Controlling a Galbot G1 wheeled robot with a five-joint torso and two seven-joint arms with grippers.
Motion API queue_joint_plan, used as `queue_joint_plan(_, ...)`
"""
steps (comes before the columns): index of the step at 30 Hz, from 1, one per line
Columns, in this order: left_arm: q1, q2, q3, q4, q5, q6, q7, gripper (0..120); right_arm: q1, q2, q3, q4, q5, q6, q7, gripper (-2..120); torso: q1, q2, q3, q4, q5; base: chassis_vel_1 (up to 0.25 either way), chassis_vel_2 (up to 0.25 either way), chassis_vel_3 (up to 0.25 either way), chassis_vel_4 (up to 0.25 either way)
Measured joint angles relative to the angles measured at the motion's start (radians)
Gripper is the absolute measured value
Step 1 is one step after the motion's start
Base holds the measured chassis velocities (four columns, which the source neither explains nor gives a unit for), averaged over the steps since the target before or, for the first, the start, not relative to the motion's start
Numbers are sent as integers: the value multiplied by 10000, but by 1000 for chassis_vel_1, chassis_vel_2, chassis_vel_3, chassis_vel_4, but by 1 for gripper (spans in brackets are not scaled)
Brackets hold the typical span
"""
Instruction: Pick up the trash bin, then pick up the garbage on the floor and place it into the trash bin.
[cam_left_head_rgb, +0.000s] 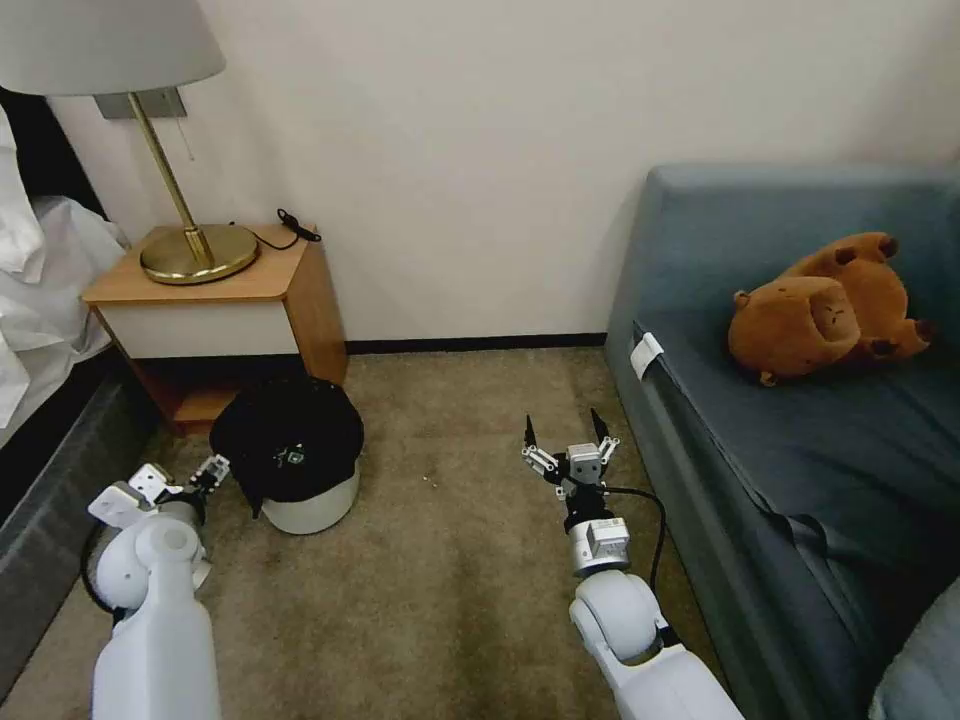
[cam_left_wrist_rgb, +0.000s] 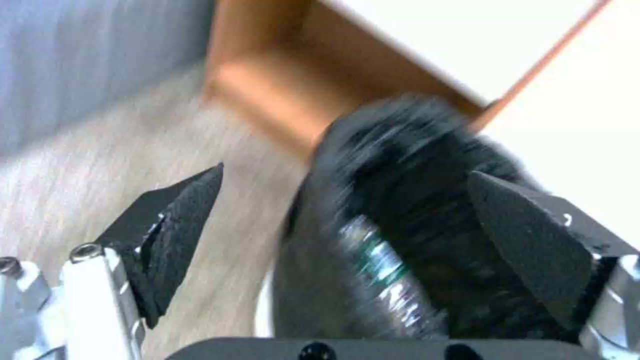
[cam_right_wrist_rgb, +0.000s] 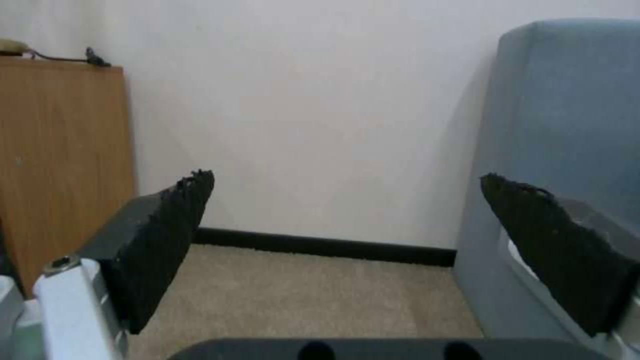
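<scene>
The small round white plastic trash bin (cam_left_head_rgb: 312, 510) with its crinkly black bag liner (cam_left_head_rgb: 288, 438) is standing on the beige carpet (cam_left_head_rgb: 450, 560), just in front of the wooden nightstand (cam_left_head_rgb: 225, 300), its liner's far edge reaching the shadowed bottom shelf. The left gripper (cam_left_head_rgb: 212, 470) is hovering at the bin's side that faces the dark bed frame (cam_left_head_rgb: 55, 480), fingers spread wide, one black fingertip close to the liner's rim. In the left wrist view that gripper (cam_left_wrist_rgb: 343, 225) is straddling the liner's edge (cam_left_wrist_rgb: 413, 165), and a small clear bottle with a green label (cam_left_wrist_rgb: 387, 280) is lying inside the bag between the two pads, though blur is hiding whether anything is touching. The right gripper (cam_left_head_rgb: 568, 440) is hanging over bare carpet well apart from the bin, near the front edge of the blue-grey sofa (cam_left_head_rgb: 800, 420), fingers parted and holding nothing; its wrist view (cam_right_wrist_rgb: 347, 220) is looking at the white wall and black skirting. Between the bin and the sofa, open carpet is running back to the wall. A brown plush toy (cam_left_head_rgb: 825, 310) is lying on the sofa seat
</scene>
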Motion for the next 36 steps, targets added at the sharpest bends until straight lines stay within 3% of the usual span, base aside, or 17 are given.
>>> queue_joint_plan(2,50,-33,1,-135,228,-103,228,98,-10,6,3,-9,-4,12,1,100,0,0,0,-1,1,0,0,0,0)
queue_joint_plan(4,269,-170,49,-572,1305,-749,1133,98,-52,15,21,-19,-18,43,2,100,0,0,0,-2,-2,0,0,0,0)
queue_joint_plan(6,321,-189,77,-667,1480,-877,1281,98,-60,17,28,-19,-18,54,2,100,0,0,0,-1,-3,0,0,0,0)
queue_joint_plan(7,491,-262,163,-940,1885,-1391,1827,98,-89,36,79,-18,-12,99,3,100,0,0,0,0,0,0,0,0,0)
queue_joint_plan(8,491,-262,163,-940,1885,-1391,1827,98,-89,36,79,-18,-12,99,3,100,0,0,0,0,0,0,0,0,0)
queue_joint_plan(11,743,-424,301,-734,2696,-3700,3682,97,-125,154,321,25,321,202,107,100,-1,0,0,-2,0,0,0,0,0)
queue_joint_plan(12,743,-424,301,-734,2696,-3700,3682,97,-125,154,321,25,321,202,107,100,-1,0,0,-2,0,0,0,0,0)
queue_joint_plan(13,814,-441,353,-628,2943,-4258,4050,96,-109,168,380,5,350,264,115,100,0,0,0,-1,-5,0,0,0,0)
queue_joint_plan(17,1048,-394,655,-623,2926,-4824,4217,96,-89,170,503,-59,350,369,96,100,0,0,0,-2,1,0,0,0,0)
queue_joint_plan(22,1518,-9,1189,-539,2727,-5665,4017,96,-92,202,744,-109,420,384,142,100,0,0,0,-2,-1,0,0,0,0)
queue_joint_plan(30,1896,179,1795,-241,2417,-6047,3615,97,-121,216,910,-118,449,422,112,100,0,0,0,-1,0,0,0,0,0)
queue_joint_plan(36,2044,349,2659,162,2395,-6141,3032,97,-166,252,884,-71,387,418,85,100,0,0,0,-1,-1,0,0,0,0)
